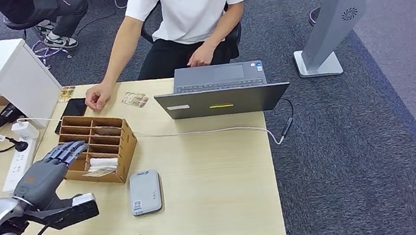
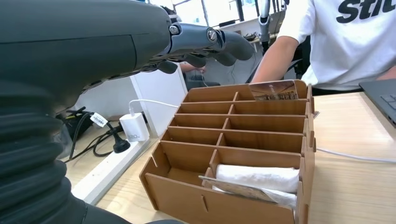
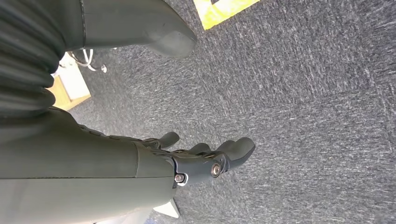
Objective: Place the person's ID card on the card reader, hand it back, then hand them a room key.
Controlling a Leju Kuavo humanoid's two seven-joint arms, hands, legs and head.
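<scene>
Wooden counter: cardboard organizer at nine o'clock, white roll in nearest slot, card in farthest. Left robot hand spread, empty; right robot hand likewise, over carpet.

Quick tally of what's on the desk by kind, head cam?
Laptop: 1
Card reader: 1
Cardboard organizer: 1
Power strip: 1
White charger: 1
Black phone: 1
Loose cards: 2
Total: 8
</scene>
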